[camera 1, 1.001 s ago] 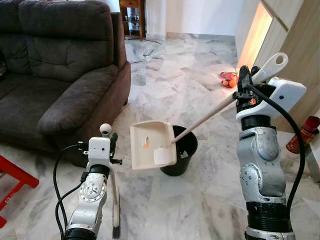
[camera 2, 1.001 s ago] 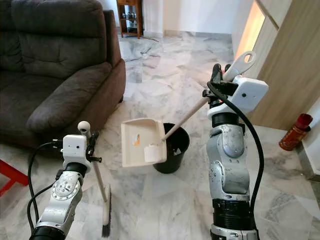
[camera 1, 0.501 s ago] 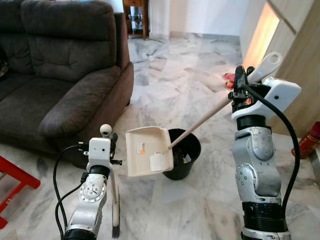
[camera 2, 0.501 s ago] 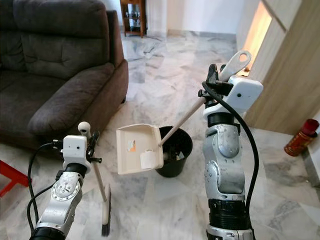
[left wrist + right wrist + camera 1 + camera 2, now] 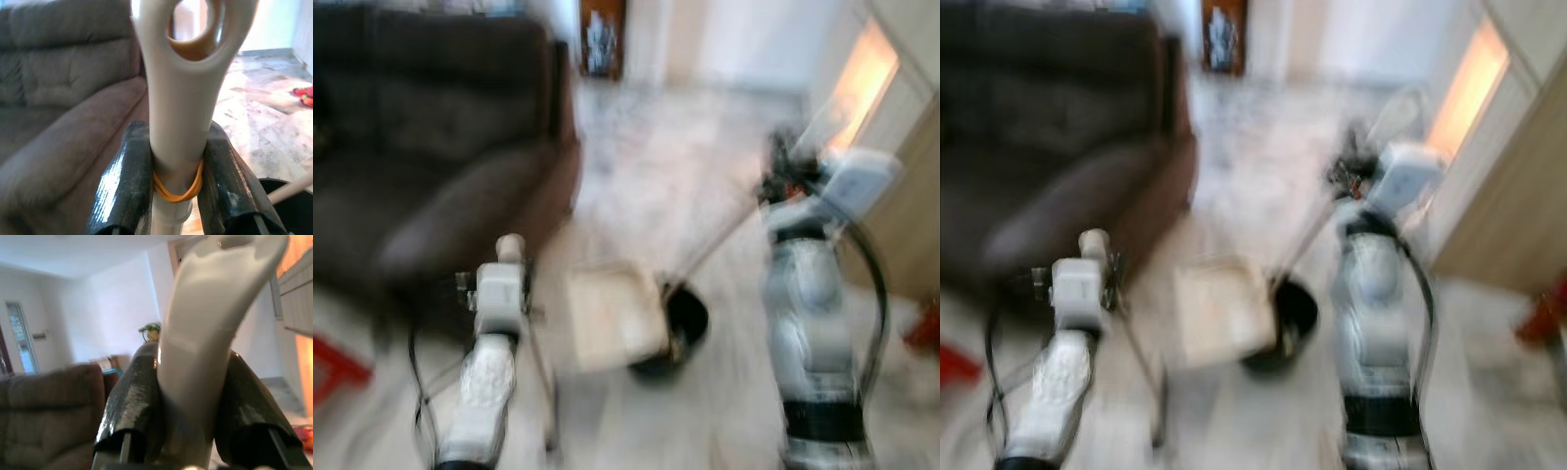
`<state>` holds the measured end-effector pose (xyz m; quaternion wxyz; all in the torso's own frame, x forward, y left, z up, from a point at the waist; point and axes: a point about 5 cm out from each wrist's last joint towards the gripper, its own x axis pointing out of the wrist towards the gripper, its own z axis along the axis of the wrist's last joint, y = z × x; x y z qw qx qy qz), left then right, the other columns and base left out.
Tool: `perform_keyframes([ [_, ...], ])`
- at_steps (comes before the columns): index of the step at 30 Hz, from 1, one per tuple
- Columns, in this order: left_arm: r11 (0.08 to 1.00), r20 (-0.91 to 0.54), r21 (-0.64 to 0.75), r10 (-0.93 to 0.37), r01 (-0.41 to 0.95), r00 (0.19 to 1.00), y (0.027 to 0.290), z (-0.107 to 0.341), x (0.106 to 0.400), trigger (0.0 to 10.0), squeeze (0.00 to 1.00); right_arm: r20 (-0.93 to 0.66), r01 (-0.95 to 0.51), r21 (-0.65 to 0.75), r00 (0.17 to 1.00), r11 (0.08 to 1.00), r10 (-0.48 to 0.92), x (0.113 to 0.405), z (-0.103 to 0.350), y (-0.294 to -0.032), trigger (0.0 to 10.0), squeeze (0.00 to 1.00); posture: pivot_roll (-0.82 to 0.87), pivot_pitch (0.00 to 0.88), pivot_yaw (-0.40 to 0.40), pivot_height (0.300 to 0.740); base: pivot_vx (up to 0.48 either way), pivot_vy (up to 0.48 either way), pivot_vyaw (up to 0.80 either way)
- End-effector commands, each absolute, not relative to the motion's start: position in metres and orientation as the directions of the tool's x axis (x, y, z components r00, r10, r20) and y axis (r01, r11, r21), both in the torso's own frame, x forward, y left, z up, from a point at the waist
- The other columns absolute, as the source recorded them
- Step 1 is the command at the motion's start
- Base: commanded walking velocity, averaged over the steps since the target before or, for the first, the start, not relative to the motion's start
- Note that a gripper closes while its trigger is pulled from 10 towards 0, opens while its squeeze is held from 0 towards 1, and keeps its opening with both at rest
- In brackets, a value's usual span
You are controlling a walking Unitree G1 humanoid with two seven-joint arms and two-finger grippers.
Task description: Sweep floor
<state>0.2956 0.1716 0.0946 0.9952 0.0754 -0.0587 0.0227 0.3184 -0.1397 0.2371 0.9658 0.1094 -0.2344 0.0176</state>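
The cream dustpan (image 5: 612, 318) hangs tilted just at nine o'clock of the black bin (image 5: 677, 328), its long handle rising toward two o'clock. The cream broom (image 5: 178, 122) stands seemingly upright.

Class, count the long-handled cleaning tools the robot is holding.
2. The broom handle is clamped in the left gripper; the dustpan handle in the right gripper, pan beside the black bin.
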Motion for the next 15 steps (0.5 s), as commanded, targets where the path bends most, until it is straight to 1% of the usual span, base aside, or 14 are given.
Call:
perform_keyframes([
  [1, 0.988, 0.179, 0.145, 0.021, -0.048, 0.984, 0.1660, 0.1070, 0.2992, 10.0, 0.00, 0.520, -0.075, 0.213, 0.853, 0.974, -0.048, 0.3144, 0.2510, -0.1479, 10.0, 0.00, 0.14, 0.000, 0.019, 0.740, 0.386, 0.000, 0.00],
  [15, 0.988, 0.189, 0.144, 0.024, -0.052, 0.982, 0.1657, 0.1083, 0.2999, 10.0, 0.00, 0.541, -0.087, 0.217, 0.840, 0.972, -0.046, 0.3146, 0.2556, -0.1467, 10.0, 0.00, 0.14, 0.000, 0.016, 0.740, 0.386, 0.000, 0.00],
])
